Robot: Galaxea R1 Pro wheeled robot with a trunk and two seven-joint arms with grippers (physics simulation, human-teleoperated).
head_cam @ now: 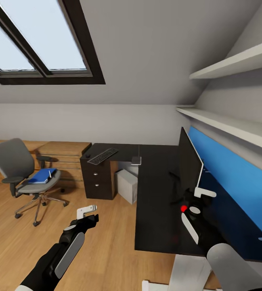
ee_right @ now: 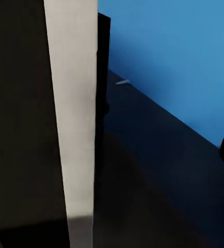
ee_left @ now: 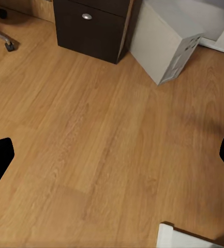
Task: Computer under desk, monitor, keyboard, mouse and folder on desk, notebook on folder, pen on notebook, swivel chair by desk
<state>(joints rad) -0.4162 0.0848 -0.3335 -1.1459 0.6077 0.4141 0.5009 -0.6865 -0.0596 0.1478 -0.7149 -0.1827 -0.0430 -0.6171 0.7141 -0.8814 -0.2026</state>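
You see monitor (head_cam: 189, 161) upright on desk (head_cam: 155, 210) | keyboard (head_cam: 102, 156) at desk's far end | folder (head_cam: 42, 176) on swivel chair (head_cam: 22, 173) | computer (head_cam: 127, 185) under desk

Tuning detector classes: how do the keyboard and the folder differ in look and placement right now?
The keyboard is dark grey with black keys; the folder is bright blue. The keyboard lies on the desk at its far end; the folder rests on the swivel chair seat, away from the desk. The keyboard looks longer and narrower than the folder. Both are flat, rectangular and untouched.
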